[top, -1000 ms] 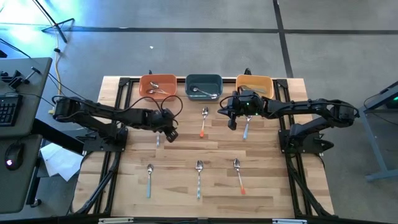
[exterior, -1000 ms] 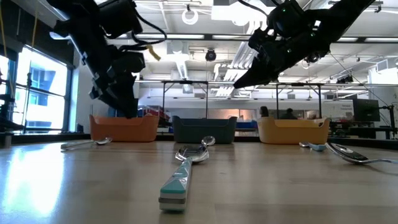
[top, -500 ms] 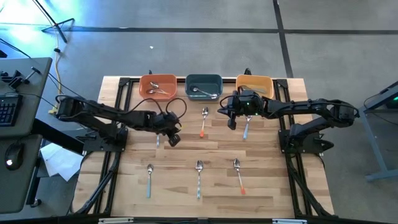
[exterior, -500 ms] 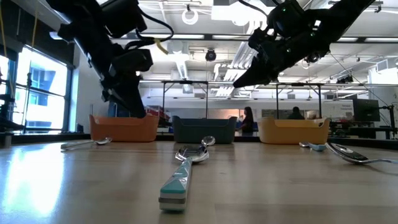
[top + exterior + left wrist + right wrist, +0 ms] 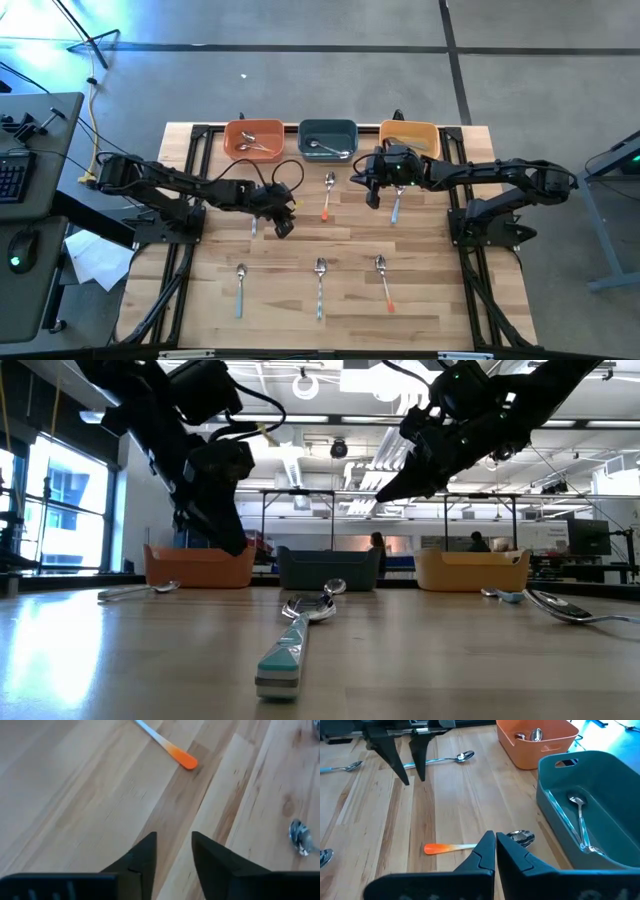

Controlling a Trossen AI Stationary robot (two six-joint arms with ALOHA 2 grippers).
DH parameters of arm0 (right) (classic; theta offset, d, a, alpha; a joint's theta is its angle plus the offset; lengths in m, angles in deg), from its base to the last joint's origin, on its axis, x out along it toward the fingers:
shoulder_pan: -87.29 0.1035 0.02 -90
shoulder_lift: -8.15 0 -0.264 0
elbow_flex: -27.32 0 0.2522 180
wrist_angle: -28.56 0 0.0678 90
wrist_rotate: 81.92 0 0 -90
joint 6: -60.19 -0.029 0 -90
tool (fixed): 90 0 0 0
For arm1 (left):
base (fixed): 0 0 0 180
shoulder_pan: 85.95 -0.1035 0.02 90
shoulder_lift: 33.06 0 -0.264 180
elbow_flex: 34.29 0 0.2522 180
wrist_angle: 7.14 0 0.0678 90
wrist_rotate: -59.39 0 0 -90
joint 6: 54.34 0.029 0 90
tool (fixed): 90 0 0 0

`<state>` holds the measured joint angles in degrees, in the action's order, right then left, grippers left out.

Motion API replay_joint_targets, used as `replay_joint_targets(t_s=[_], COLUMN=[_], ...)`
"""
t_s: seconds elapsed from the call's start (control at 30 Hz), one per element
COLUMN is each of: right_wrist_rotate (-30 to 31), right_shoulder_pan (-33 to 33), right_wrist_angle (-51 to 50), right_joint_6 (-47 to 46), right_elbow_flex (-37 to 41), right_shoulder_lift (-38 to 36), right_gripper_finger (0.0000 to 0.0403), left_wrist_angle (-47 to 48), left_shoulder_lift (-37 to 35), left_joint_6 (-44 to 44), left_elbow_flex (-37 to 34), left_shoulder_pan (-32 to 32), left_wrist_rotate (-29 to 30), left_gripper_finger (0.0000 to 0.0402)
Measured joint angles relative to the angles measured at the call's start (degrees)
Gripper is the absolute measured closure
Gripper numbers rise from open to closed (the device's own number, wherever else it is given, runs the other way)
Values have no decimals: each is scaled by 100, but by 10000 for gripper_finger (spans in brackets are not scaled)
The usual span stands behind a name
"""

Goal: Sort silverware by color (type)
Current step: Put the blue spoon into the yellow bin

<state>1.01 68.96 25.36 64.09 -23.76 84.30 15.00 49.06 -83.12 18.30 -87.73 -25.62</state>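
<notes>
Spoons lie flat on the wooden table. An orange-handled spoon (image 5: pixel 327 197) (image 5: pixel 455 848) lies between my two grippers; its handle tip (image 5: pixel 184 760) shows ahead of my left gripper. A blue-handled spoon (image 5: pixel 396 207) lies by my right gripper, and a silver spoon (image 5: pixel 253 226) (image 5: pixel 442 760) beside my left arm. Three more (image 5: pixel 240 287) (image 5: pixel 320 285) (image 5: pixel 385 282) lie in a near row. My left gripper (image 5: pixel 283 225) (image 5: pixel 174 836) hangs open above bare wood. My right gripper (image 5: pixel 374 200) (image 5: pixel 495 840) hovers shut to the right of the orange-handled spoon's head.
Three bowls stand along the far edge: orange (image 5: pixel 253 137) with spoons inside, teal (image 5: pixel 328 138) (image 5: pixel 600 815) with a spoon inside, yellow (image 5: pixel 408 138). Bare wood lies between the middle spoons and the near row. In the low view a blue-handled spoon (image 5: pixel 295 640) lies closest.
My left gripper has moved toward the table's right edge and slightly toward the near edge, closing on the orange-handled spoon while staying open. My right gripper has kept still. No spoon has moved.
</notes>
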Motion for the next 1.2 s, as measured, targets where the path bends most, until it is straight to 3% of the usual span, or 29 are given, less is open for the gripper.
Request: replay_joint_targets(t_s=[0.23, 0.5, 0.73, 0.9, 1.2], right_wrist_rotate=[-2, -267, -1641, -1694, -1533], right_shoulder_pan=[77, 151, -126, -161, -152], right_wrist_angle=[48, 525, 2229, 2247, 1527], right_joint_6=[131, 391, 557, 517, 540], right_elbow_flex=[0, 107, 857, 905, 911], right_shoulder_lift=[-2, 0, -18, -182, -626], right_gripper_finger=[402, 403, 403, 403, 403], left_wrist_angle=[-1153, -3258, -1968, -1258, -1213], left_shoulder_lift=[279, 891, 901, 901, 1040], left_joint_6=[-154, 383, 295, 340, 198], left_elbow_flex=[-1, 6, 406, 692, 702], left_shoulder_pan=[0, 0, -57, 23, 162], left_wrist_rotate=[81, -129, -25, 344, 410], left_gripper_finger=[238, 249, 306, 347, 377])
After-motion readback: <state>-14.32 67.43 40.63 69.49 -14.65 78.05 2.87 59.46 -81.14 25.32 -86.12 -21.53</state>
